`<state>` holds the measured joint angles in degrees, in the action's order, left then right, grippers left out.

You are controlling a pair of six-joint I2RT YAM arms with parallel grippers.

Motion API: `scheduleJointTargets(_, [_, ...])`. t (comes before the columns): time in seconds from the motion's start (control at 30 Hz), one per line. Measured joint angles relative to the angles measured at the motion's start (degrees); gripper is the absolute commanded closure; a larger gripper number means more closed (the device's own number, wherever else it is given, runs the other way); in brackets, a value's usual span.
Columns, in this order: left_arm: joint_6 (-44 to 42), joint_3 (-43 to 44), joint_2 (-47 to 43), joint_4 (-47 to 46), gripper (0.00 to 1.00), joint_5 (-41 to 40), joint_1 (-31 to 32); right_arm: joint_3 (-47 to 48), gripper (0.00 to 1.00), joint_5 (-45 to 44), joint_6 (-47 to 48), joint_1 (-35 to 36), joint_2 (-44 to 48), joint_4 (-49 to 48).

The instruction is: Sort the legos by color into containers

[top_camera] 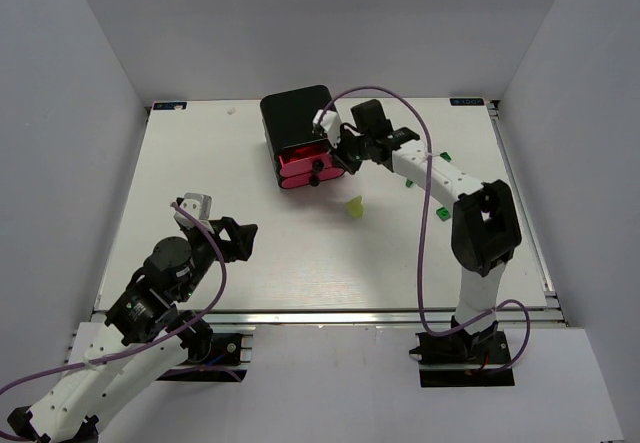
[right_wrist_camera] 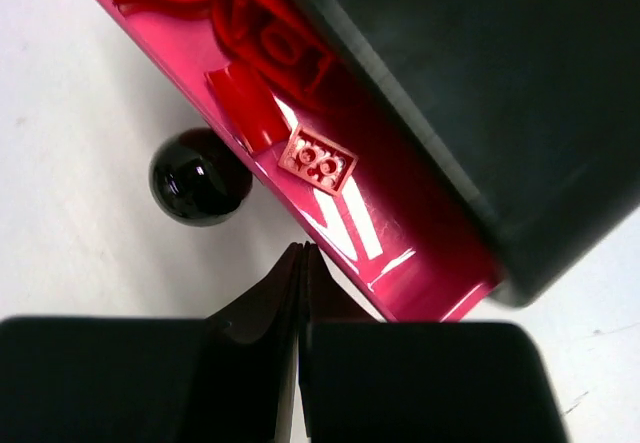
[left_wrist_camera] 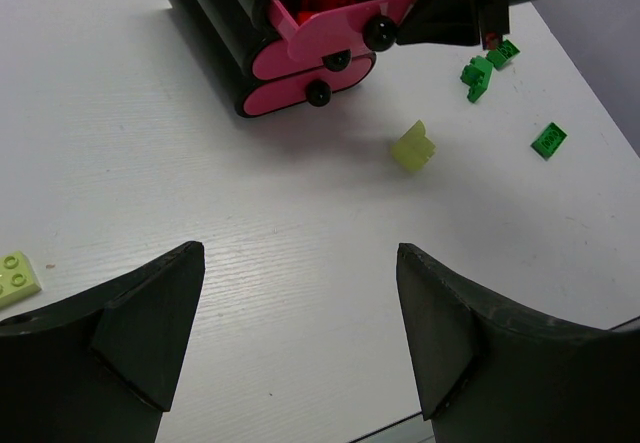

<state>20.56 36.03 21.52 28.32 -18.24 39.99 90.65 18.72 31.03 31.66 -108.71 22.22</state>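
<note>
Right claw [right_wrist_camera: 303,253]: my fingers are pressed together with no gap, and I see nothing between them.
Where it sits: just in front of the top drawer [right_wrist_camera: 400,263], close beside its black knob [right_wrist_camera: 200,176]. I cannot tell whether I touch either.
Top drawer: pulled out of the black cabinet [right_wrist_camera: 480,93]. A red brick [right_wrist_camera: 319,160] lies upside down inside, with more red pieces deeper in.
Lower drawers [left_wrist_camera: 300,93]: both look pushed in.
Step in hand: I judge the reds are housed and this drawer wants closing.
Doing it well: I would press squarely on the drawer's front near the knob and push straight along its slide, gently. A skewed push could jam the drawer or shove the whole cabinet across the desk [top_camera: 200,163].
Left to sort: a pale yellow brick [left_wrist_camera: 415,147] lies in front of the cabinet. The green bricks [left_wrist_camera: 478,75] are scattered to its right, and a second pale brick [left_wrist_camera: 18,275] lies nearer my left side.
Right arm: elbow raised over its base, forearm reaching forward and left to the cabinet.
Left claw [left_wrist_camera: 298,263]: spread wide and empty, hovering high over the near desk with the arm folded close to its base.
</note>
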Motion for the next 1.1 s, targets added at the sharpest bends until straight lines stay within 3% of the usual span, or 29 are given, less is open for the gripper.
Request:
scheduleJointTargets(0.47, [-0.09, 0.00, -0.55, -0.02, 0.13, 0.31, 0.00, 12.44, 1.00, -0.74, -5.14, 0.46, -7.74, -0.98])
scheduleJointTargets(0.63, [-0.09, 0.00, -0.59, -0.04, 0.13, 0.31, 0.00, 12.31, 1.00, -0.11, -5.81, 0.35, -7.80, -1.33])
scheduleJointTargets(0.73, [-0.09, 0.00, -0.59, -0.02, 0.13, 0.31, 0.00, 6.36, 1.00, 0.55, -6.25, 0.20, -4.00, -3.69])
scheduleJointTargets(0.77, [-0.07, 0.00, -0.59, -0.02, 0.13, 0.33, 0.00, 2.16, 0.92, 0.66, -6.54, 0.09, -1.14, -4.98])
scheduleJointTargets(0.8, [-0.07, 0.00, -0.59, -0.02, 0.13, 0.33, 0.00, -1.77, 0.78, 0.52, -7.13, -0.02, 1.86, -5.90])
scheduleJointTargets(0.83, [-0.07, 0.00, -0.59, -0.02, 0.13, 0.33, 0.00, -5.86, 0.54, 0.39, -8.35, -0.13, 5.16, -6.84])
scheduleJointTargets(0.93, [-0.07, 0.00, -0.59, -0.02, 0.13, 0.39, 0.00, -14.71, 0.27, 1.14, -12.02, -0.81, 13.29, -10.32])
scheduleJointTargets(1.1, [0.02, 0.00, -0.59, 0.00, 0.13, 0.39, 0.00, -19.17, 0.25, 6.16, -22.16, -2.21, 16.20, -17.03])
